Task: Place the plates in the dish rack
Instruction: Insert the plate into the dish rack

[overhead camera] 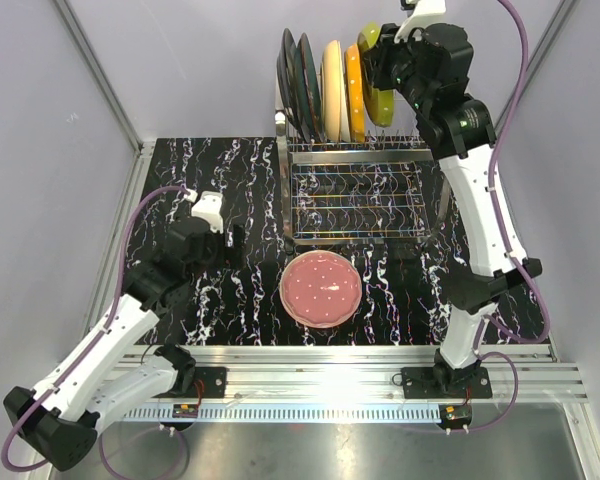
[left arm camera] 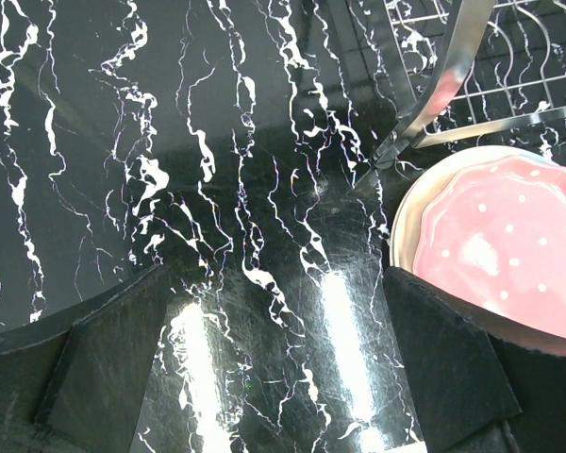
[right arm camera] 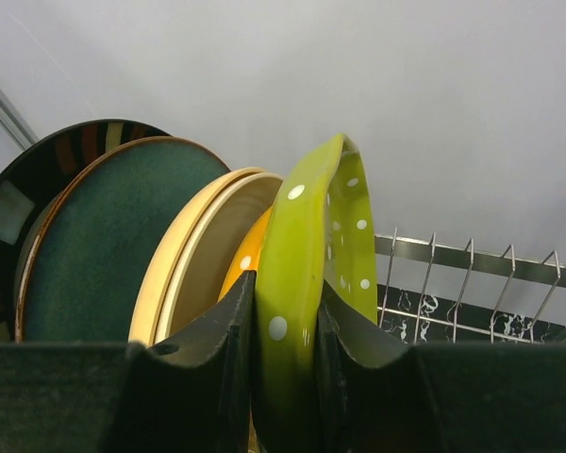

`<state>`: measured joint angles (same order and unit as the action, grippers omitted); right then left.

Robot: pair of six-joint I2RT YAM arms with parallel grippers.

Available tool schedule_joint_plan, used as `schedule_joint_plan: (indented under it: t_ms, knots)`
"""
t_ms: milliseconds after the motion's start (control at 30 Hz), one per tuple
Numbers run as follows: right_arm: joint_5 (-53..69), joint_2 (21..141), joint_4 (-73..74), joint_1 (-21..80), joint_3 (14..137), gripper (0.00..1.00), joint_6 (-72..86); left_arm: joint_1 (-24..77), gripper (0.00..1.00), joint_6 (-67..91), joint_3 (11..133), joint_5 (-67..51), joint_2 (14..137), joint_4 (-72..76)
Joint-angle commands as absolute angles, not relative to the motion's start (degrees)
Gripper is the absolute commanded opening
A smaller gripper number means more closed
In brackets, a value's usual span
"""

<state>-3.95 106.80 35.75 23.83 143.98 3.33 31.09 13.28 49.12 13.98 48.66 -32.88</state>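
The dish rack [overhead camera: 360,190] stands at the back of the table. Several plates stand on edge in it: two dark ones [overhead camera: 295,85], two cream ones [overhead camera: 332,85], an orange one [overhead camera: 353,95] and a green white-dotted plate [overhead camera: 383,100] at the right end. My right gripper [overhead camera: 373,62] is shut on that green plate's [right arm camera: 307,217] upper rim, one finger on each face [right arm camera: 286,283]. A pink dotted plate [overhead camera: 320,288] lies flat in front of the rack, with a cream rim [left arm camera: 406,226] showing around it. My left gripper [overhead camera: 235,243] hovers open to its left, with only bare table between its fingers [left arm camera: 278,359].
The rack's chrome end frame [left arm camera: 443,85] stands just behind the pink plate [left arm camera: 500,255]. Bare upright tines [right arm camera: 472,274] run to the right of the green plate. Grey walls close in the table at the back and both sides. A metal rail [overhead camera: 360,365] runs along the near edge.
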Motion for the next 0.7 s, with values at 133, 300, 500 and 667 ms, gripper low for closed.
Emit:
schedule_joint_plan:
  t_ms: [133,300,500,667]
  knots:
    - [-7.03,104.41,19.51,23.29,142.66,0.00,4.83,31.20,0.99,12.30,49.83,13.89,49.66,-30.32]
    - [-9.48,103.37,17.85,23.29,139.14,0.00,5.62,31.20,0.99,12.30,49.75,13.71,49.66,-30.23]
    - [-10.11,101.87,16.00,23.38,133.51,0.00,6.15,31.38,0.99,12.31,49.66,13.45,49.31,-30.24]
    - [-9.67,100.99,15.38,23.29,130.70,0.00,6.77,31.64,0.99,12.39,49.57,13.45,48.87,-30.06]
